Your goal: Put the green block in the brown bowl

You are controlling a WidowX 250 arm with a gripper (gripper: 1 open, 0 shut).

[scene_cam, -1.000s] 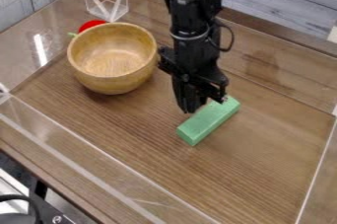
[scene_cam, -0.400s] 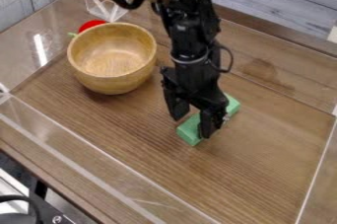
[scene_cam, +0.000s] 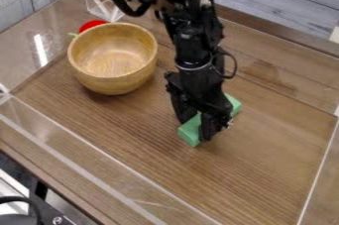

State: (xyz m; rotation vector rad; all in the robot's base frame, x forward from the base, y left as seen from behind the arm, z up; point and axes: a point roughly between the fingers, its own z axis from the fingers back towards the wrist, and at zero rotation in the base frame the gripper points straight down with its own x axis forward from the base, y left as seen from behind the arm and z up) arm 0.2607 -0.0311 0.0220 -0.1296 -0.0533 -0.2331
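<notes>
Wooden table (scene_cam: 265, 160) seen from above and to one side. Left of centre, brown bowl (scene_cam: 114, 58), round, thick-rimmed, nothing visible inside. Small red object (scene_cam: 90, 28) just behind the bowl's far rim. Right of the bowl, green block (scene_cam: 212, 119) lying flat on the table, outside the bowl. Black gripper (scene_cam: 203, 127) pointing straight down over the block, fingers straddling its middle; firm grip or not, cannot tell.

Green block (scene_cam: 200, 130) middle behind the fingers (scene_cam: 185, 116); red object (scene_cam: 90, 27) mostly behind brown bowl (scene_cam: 114, 57).
</notes>
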